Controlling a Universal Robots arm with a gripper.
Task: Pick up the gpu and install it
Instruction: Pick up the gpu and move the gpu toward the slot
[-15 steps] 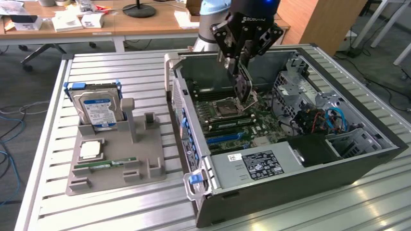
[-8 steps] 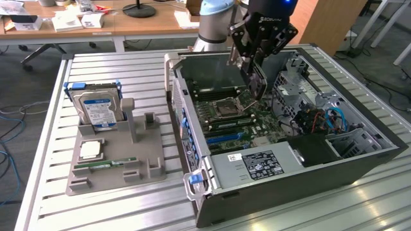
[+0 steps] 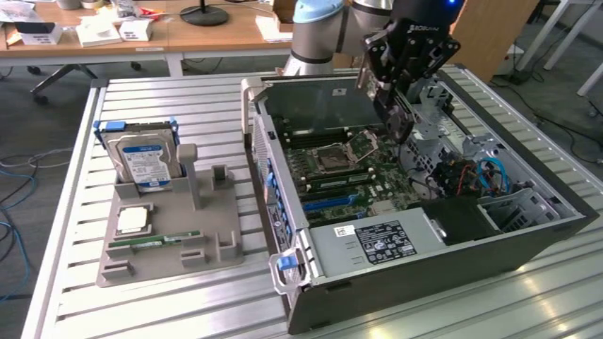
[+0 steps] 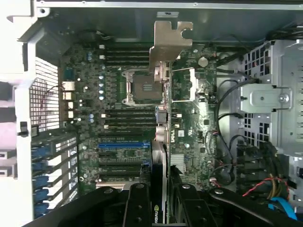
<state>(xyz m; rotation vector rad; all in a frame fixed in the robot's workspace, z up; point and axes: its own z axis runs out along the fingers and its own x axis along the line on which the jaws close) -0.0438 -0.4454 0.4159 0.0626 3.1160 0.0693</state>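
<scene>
Claw (image 3: 399,121) marked ROBOTIQ grips gpu (image 4: 169,47) above motherboard (image 4: 113,123).

Slatted metal worktable (image 3: 169,311) across centre; pale glare on slats at 5 o'clock. Wooden desk (image 3: 217,39) from 11 to 12 o'clock, with white boxes (image 3: 99,32) and round black stand base (image 3: 205,15) on top. Chair base (image 3: 61,76) under desk at 10 o'clock. Grey floor (image 3: 38,120); blue cables (image 3: 11,176) at 9 o'clock, dark cables (image 3: 565,123) at 2 o'clock. Wooden panel (image 3: 499,35) at 1 o'clock.
</scene>
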